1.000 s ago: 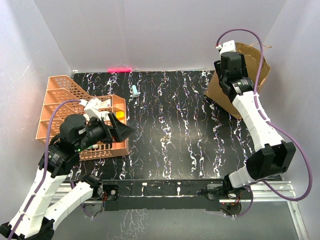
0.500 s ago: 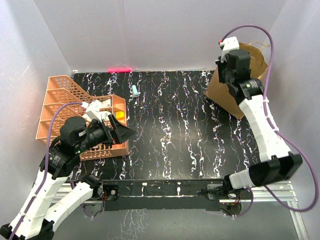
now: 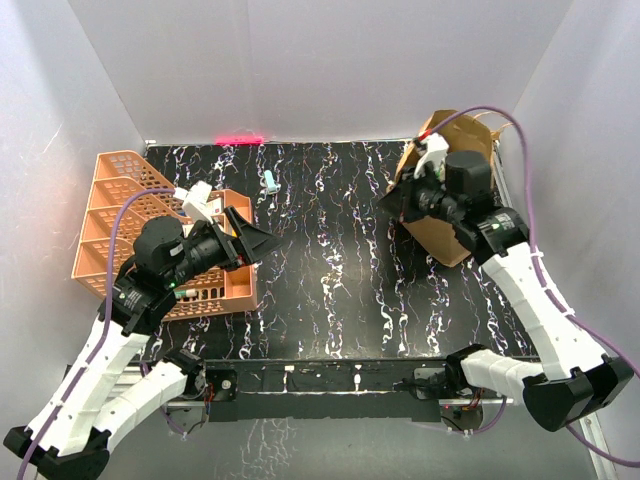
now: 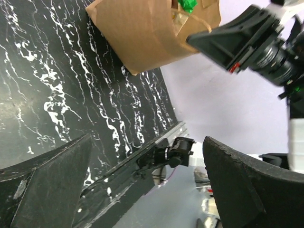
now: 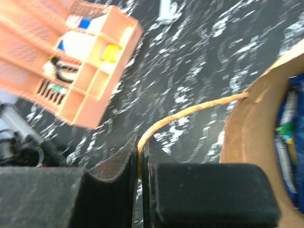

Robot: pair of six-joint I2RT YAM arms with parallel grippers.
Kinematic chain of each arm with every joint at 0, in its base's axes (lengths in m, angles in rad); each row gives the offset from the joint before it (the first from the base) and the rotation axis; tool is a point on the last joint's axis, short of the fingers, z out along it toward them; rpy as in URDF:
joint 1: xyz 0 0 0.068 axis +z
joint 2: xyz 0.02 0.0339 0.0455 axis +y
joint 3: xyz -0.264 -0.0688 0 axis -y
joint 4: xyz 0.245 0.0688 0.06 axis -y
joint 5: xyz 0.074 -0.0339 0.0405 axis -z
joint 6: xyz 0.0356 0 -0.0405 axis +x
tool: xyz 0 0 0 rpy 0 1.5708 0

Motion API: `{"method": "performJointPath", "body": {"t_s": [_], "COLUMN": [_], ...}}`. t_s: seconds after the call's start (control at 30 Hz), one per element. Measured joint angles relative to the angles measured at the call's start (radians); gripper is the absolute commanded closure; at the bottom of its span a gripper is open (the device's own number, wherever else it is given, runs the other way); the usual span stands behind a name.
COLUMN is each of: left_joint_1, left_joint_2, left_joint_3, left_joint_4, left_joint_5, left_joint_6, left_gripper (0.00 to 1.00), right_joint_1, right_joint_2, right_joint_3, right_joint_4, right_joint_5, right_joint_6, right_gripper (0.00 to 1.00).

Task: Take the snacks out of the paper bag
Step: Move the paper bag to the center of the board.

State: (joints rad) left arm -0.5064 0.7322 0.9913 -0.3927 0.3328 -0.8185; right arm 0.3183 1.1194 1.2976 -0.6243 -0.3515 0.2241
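Note:
The brown paper bag leans at the table's back right, its mouth turned toward the middle. My right gripper is at the bag's left edge. In the right wrist view this gripper is shut on the bag's twisted paper handle, pulled taut from the rim. Snacks show inside the mouth: blue packets and a green one. My left gripper hangs open and holds nothing, above the right edge of the orange tray and far from the bag.
The orange lattice tray with small items fills the table's left side. A small pale-blue item lies at the back centre. White walls close in behind and at both sides, and a metal rail runs along the near edge.
My right gripper has shut on the bag's handle and swung left and nearer, tipping the bag toward the table's middle. My left arm has risen a little and stays open.

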Motion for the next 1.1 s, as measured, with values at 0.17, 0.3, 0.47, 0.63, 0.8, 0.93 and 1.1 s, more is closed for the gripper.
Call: {"method": "performJointPath", "body": {"t_s": [0.17,0.3,0.47,0.63,0.8,0.93,1.1], "left_joint_1": [0.0,0.0,0.0,0.0,0.0,0.0,0.0], "left_joint_2": [-0.027,-0.083,-0.091,-0.072,-0.064,-0.062,-0.046], "left_joint_3": [-0.103,-0.179,-0.187,-0.187,-0.188,-0.187,-0.17], "left_joint_4": [0.136,0.225,0.299,0.332,0.357,0.364,0.36], "left_joint_5": [0.005,0.003,-0.008,-0.011,-0.01,-0.013,-0.03], "left_joint_6": [-0.133,-0.21,-0.27,-0.31,-0.331,-0.332,-0.316], "left_gripper": [0.02,0.02,0.02,0.03,0.03,0.03,0.03], "right_joint_1": [0.18,0.349,0.498,0.549,0.549,0.55,0.552], "right_joint_2": [0.01,0.067,0.165,0.225,0.267,0.303,0.294], "right_joint_3": [-0.046,-0.025,0.021,0.038,0.07,0.126,0.157], "right_joint_4": [0.022,0.046,0.115,0.213,0.286,0.306,0.32], "right_joint_5": [-0.012,0.006,0.035,0.062,0.086,0.092,0.127], "right_joint_6": [0.119,0.185,0.247,0.3,0.332,0.341,0.349], "right_gripper": [0.93,0.93,0.93,0.93,0.93,0.92,0.59]}}
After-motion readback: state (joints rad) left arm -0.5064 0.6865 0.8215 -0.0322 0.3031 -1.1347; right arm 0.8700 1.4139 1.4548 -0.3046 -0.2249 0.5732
